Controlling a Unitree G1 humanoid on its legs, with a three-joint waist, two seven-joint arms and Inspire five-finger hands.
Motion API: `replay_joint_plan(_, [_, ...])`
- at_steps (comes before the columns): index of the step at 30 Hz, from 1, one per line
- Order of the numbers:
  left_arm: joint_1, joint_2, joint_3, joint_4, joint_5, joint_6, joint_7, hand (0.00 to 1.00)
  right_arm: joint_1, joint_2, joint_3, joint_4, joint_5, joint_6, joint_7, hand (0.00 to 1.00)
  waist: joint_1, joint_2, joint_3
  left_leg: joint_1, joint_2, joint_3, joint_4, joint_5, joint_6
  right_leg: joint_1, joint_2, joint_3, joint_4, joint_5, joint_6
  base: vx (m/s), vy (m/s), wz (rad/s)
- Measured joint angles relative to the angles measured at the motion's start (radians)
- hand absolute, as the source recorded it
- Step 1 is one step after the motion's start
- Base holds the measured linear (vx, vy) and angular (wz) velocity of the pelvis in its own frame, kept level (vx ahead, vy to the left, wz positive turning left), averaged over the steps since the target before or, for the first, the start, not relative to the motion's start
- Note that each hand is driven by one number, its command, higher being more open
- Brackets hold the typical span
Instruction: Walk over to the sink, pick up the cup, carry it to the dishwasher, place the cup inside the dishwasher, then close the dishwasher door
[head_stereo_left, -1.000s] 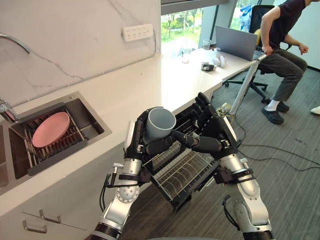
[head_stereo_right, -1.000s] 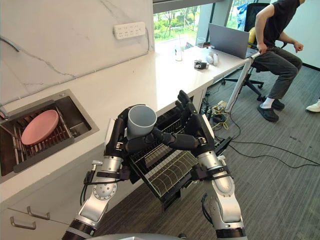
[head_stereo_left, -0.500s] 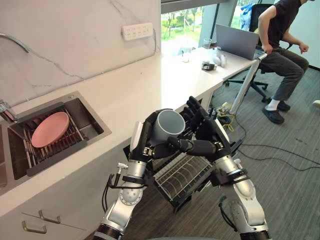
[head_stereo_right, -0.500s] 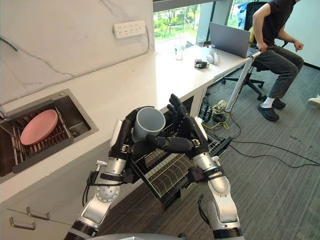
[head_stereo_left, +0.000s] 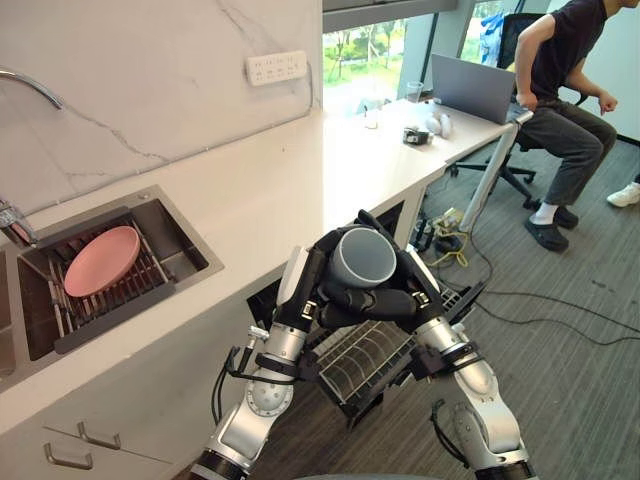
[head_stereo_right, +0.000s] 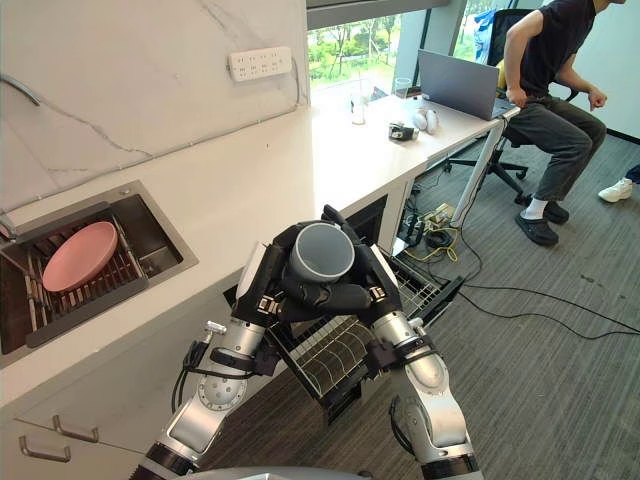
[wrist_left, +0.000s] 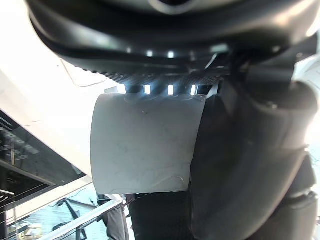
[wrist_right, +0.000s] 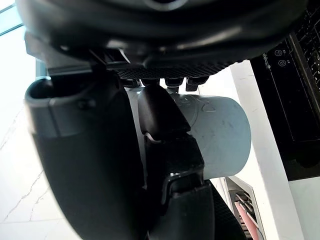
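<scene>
Cup (head_stereo_left: 365, 257) gripped in mid-air by the left hand (head_stereo_left: 312, 285), the right hand (head_stereo_left: 408, 298) open against its grey wall, its mouth tipped up toward the head camera. Just below it, the dishwasher rack (head_stereo_left: 368, 352) stands pulled out from under the counter (head_stereo_left: 300, 170). Further left along that white counter, a pink plate (head_stereo_left: 100, 258) rests in the sink (head_stereo_left: 185, 250). A socket strip (head_stereo_left: 275, 67) sits on the marble wall behind. A laptop (head_stereo_left: 472, 85) stands at the counter's far end, a seated person (head_stereo_left: 570, 100) beside it.
</scene>
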Motion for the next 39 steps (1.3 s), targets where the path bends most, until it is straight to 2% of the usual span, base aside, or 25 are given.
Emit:
replay_joint_plan(10, [0.0, 0.002, -0.004, -0.028, -0.001, 0.0, -0.018, 0.0, 0.0, 0.001, 0.014, -0.001, 0.08, 0.007, -0.014, 1.0, 0.0, 0.0, -0.001, -0.001, 0.0, -0.002, 0.0, 0.0, 0.0, 0.0, -0.001, -0.002, 0.0, 0.0, 0.0, 0.0, 0.0, 0.0])
replay_joint_plan(11, [0.0, 0.002, -0.004, -0.029, -0.001, 0.0, -0.021, 0.0, 0.0, 0.001, 0.014, -0.001, 0.087, 0.007, -0.013, 0.0, 0.0, 0.0, -0.001, -0.002, 0.0, -0.002, 0.0, 0.0, 0.0, 0.0, -0.001, -0.002, 0.0, 0.0, 0.0, 0.0, 0.0, 0.0])
replay_joint_plan(34, [0.003, 0.001, -0.021, -0.038, -0.002, 0.003, 0.016, 0.0, 0.0, 0.004, -0.002, 0.001, 0.078, -0.009, -0.042, 0.0, -0.001, -0.009, -0.005, -0.005, -0.001, -0.005, 0.0, 0.0, 0.0, -0.001, -0.003, -0.007, 0.0, 0.0, 0.0, 0.0, 0.0, 0.0])
replay_joint_plan(35, [0.003, 0.001, -0.021, -0.039, -0.002, 0.003, 0.018, 1.0, 0.0, 0.007, -0.002, 0.003, 0.079, -0.01, -0.042, 0.0, -0.001, -0.01, -0.006, -0.005, -0.001, -0.005, 0.0, 0.0, 0.0, -0.001, -0.003, -0.007, 0.0, 0.0, 0.0, 0.0, 0.0, 0.0])
replay_joint_plan(39, [0.004, -0.003, -0.021, -0.042, -0.005, 0.003, 0.024, 1.0, 0.002, 0.027, -0.004, 0.01, 0.091, -0.015, -0.049, 0.0, -0.001, -0.012, -0.006, -0.005, -0.001, -0.005, 0.0, 0.0, 0.0, -0.001, -0.003, -0.007, 0.0, 0.0, 0.0, 0.0, 0.0, 0.0])
